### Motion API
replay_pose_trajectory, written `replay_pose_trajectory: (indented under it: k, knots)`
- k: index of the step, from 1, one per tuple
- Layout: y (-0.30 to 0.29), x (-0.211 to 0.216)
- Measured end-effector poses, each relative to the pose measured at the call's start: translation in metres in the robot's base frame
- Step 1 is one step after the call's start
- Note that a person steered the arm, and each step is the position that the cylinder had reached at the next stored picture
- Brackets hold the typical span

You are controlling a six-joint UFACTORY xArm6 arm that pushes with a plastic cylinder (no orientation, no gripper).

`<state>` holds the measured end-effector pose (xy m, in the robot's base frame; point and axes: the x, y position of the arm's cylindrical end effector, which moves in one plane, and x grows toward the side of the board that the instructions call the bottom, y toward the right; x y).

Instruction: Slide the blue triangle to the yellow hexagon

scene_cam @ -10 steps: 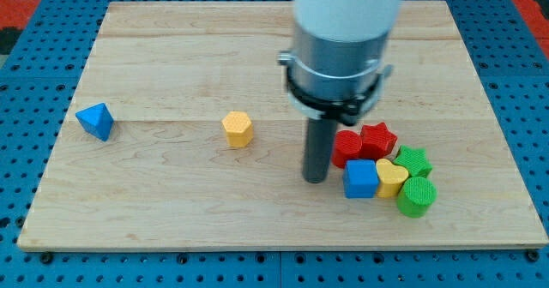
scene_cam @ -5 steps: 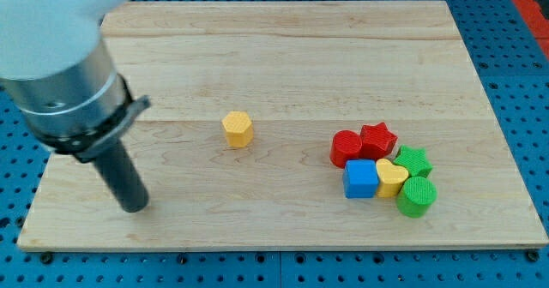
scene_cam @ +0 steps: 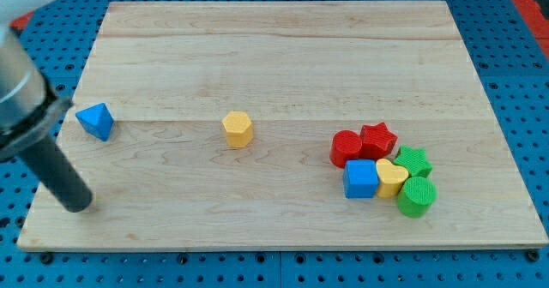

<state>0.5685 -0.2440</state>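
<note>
The blue triangle (scene_cam: 95, 120) lies near the board's left edge. The yellow hexagon (scene_cam: 238, 129) lies to its right, near the board's middle, well apart from it. My tip (scene_cam: 77, 206) rests on the board near the view's bottom left, below and slightly left of the blue triangle, not touching it. The arm's body fills the view's upper left corner.
A cluster of blocks sits at the right: a red cylinder (scene_cam: 346, 147), a red star (scene_cam: 377, 139), a blue cube (scene_cam: 360, 179), a yellow heart (scene_cam: 392, 177), a green star (scene_cam: 414, 162) and a green cylinder (scene_cam: 417, 197). The wooden board (scene_cam: 274, 57) lies on a blue pegboard.
My tip has swept from beside the red cylinder across the board to the left, ending below the blue triangle, which is uncovered again. No block has moved.
</note>
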Motion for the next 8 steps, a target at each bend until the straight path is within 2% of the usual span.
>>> replay_pose_trajectory:
  k: [2, 3, 4, 8]
  knots:
    - [-0.056, -0.094]
    - [-0.010, -0.117]
    - [0.078, -0.126]
    - [0.241, -0.088]
